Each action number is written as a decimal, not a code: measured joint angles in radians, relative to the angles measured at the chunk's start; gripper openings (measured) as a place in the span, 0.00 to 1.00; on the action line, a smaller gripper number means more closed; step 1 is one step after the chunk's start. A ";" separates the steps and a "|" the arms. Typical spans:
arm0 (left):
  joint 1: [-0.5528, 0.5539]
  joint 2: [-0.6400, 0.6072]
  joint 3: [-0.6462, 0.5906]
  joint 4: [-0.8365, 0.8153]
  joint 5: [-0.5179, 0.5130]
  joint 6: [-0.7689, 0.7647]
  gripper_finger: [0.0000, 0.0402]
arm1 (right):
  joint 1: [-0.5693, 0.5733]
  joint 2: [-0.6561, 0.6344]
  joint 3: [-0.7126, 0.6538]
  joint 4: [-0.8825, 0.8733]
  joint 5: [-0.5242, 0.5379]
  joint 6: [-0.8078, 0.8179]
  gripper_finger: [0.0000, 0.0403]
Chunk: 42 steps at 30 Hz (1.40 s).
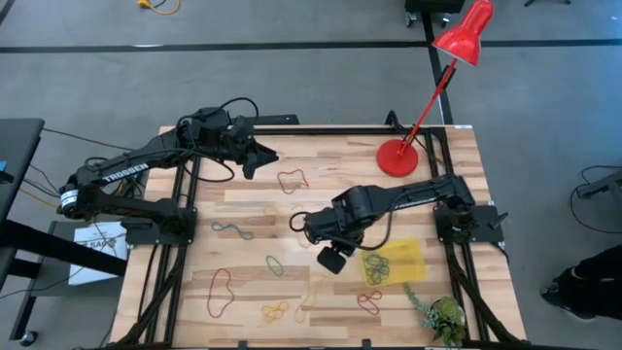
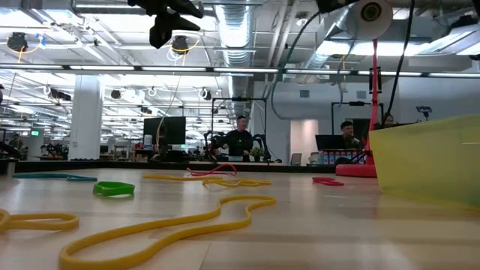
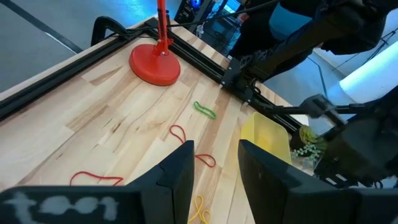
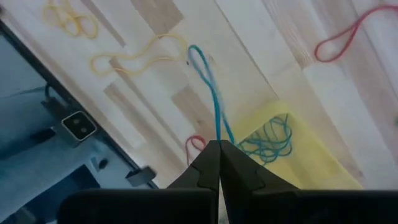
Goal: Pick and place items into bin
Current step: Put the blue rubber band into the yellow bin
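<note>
While the right claw (image 4: pixel 219 148) pinches a blue band (image 4: pixel 208 87) shut at one end, the loop dangles long beside the yellow bin (image 1: pixel 406 259) at lower right of the high view. Risk: the floppy tail drapes over the rim or lands on the table (image 1: pixel 330 165) if let go off-centre; it may also cling to the fingers. Left claw (image 3: pixel 214 165) hangs open and empty at upper left. Other bands lie scattered. Readable writing: "TROSSEN" on the left arm (image 1: pixel 121 175).
</note>
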 joint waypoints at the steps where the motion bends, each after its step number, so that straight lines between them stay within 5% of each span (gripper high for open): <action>1: 0.000 0.000 0.000 0.000 0.000 0.000 0.28 | 0.005 -0.015 -0.006 -0.005 0.000 0.013 0.00; 19: 0.000 0.000 0.000 0.015 -0.004 0.000 0.28 | 0.103 -0.365 -0.393 -0.002 0.052 0.350 0.00; 42: 0.000 0.000 0.000 0.083 -0.060 -0.077 0.28 | 0.147 -0.377 -0.802 0.315 0.025 0.502 0.00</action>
